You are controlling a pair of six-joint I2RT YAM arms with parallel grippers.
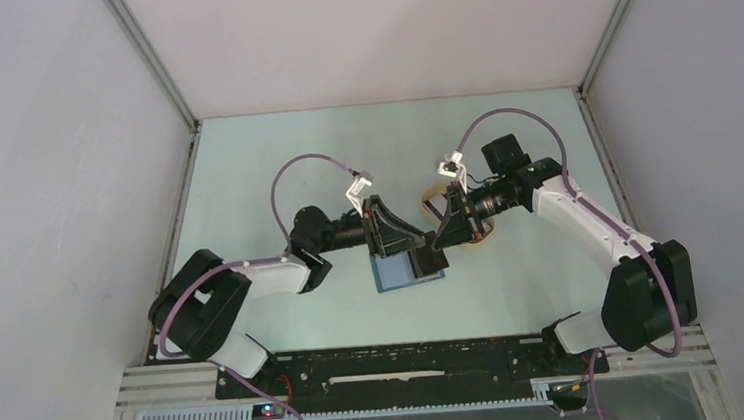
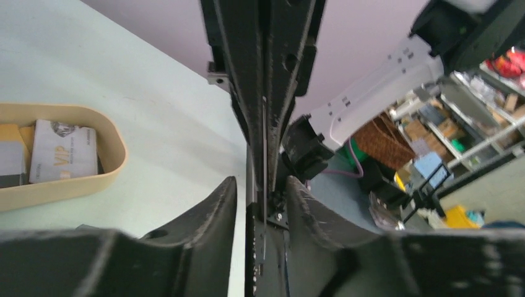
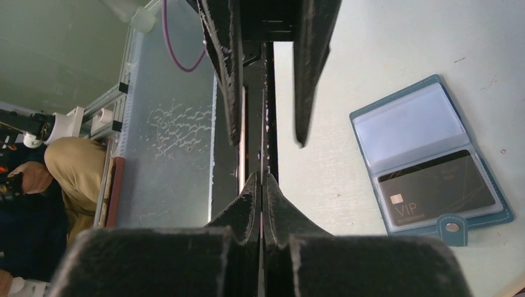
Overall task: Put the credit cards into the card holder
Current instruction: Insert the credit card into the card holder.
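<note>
The two grippers meet tip to tip just above the card holder (image 1: pixel 403 271). My right gripper (image 3: pixel 261 178) is shut on a thin credit card (image 3: pixel 262 124) seen edge-on. My left gripper (image 2: pixel 261 180) is open, its fingers (image 2: pixel 213 213) standing on either side of that same card (image 2: pixel 264 142) with a gap on each side. The teal-blue card holder (image 3: pixel 427 133) lies open on the table below; its lower clear pocket holds a black VIP card (image 3: pixel 433 189) and the upper pocket looks empty. In the top view the card they share shows between the grippers.
A beige oval tray (image 2: pixel 117 154) with more cards (image 2: pixel 62 148) sits on the table beside the right gripper; in the top view the tray (image 1: pixel 431 203) is mostly hidden behind the right arm. White walls enclose the table on three sides.
</note>
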